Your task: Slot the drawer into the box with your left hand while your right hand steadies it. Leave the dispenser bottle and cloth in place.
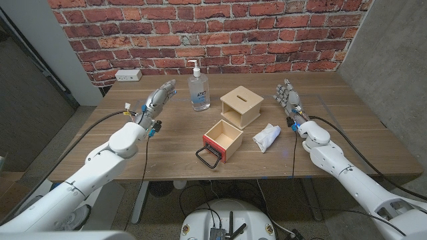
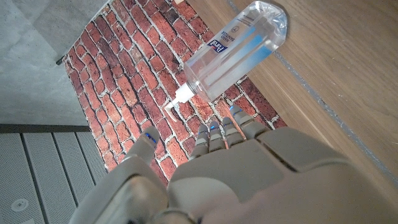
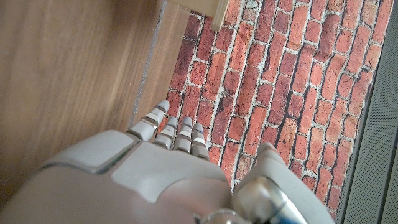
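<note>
Nothing of the slotting is done, as far as I can judge: both hands hang raised over the table [image 1: 120, 150], fingers apart, holding nothing. Left hand [image 1: 155, 103] hovers toward the far left side, and just to its right stands the dispenser bottle [image 1: 199, 88], upright and untouched. Further right of that hand, and nearer the robot, the drawer [image 1: 223, 139] lies by itself on the wood, red-fronted, with a black wire handle turned toward the near edge, its cavity facing up. Behind it, the box [image 1: 241, 105] sits well apart from either hand, a slot in its lid (whether its opening faces the drawer I cannot tell). Cloth [image 1: 267, 137] lies crumpled beside the drawer, between it and the right hand [image 1: 288, 99], which waits above the right side. Left to do: the right hand must reach the box and steady it, the left must take the drawer and slide it in. Surface is wood-grained; a brick wall [image 1: 267, 33] backs the room, a white power strip [image 1: 128, 75] at the table's far left corner.
</note>
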`<move>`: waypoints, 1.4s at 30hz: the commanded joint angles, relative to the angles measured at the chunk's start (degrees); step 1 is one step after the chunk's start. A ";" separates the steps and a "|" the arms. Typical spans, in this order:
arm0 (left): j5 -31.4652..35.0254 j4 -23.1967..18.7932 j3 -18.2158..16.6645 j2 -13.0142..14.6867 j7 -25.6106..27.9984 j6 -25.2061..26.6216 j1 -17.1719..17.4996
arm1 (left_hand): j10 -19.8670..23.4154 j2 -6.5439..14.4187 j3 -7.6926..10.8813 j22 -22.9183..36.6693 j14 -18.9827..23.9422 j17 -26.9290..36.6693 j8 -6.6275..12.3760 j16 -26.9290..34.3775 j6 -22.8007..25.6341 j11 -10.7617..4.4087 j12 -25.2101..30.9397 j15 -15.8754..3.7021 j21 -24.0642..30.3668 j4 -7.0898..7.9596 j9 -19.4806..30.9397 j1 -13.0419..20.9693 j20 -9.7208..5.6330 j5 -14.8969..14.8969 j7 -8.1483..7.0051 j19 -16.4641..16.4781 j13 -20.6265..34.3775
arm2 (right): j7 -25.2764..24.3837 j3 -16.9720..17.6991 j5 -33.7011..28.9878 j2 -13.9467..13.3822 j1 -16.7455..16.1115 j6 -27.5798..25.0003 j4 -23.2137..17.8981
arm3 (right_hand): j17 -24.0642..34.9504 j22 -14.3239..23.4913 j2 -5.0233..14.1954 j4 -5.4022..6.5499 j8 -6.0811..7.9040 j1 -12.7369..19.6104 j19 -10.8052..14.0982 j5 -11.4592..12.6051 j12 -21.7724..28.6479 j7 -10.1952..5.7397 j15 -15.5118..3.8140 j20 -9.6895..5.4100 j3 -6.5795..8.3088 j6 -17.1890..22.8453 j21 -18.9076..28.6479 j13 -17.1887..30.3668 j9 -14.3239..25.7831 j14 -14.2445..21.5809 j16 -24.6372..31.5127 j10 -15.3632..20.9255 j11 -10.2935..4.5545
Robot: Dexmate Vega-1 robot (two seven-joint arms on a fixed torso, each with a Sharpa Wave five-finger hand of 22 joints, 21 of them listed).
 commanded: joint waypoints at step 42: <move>24.69 -18.68 1.96 16.03 -9.70 10.71 -0.99 | 9.82 -3.71 2.14 0.04 8.39 0.03 0.86 -0.24 9.78 -6.76 -0.47 -8.69 -0.63 -9.40 0.23 13.24 -3.90 0.17 -8.04 5.52 0.25 | 0.95 0.15 -1.14 0.42 1.62 3.20 5.41 | -0.72 0.12 2.78 0.95 0.34 1.00 -0.44 0.55 0.46 -0.24 -2.26 -1.07 0.88 0.65 0.35 0.14 0.25 0.51 0.27 0.61 -0.40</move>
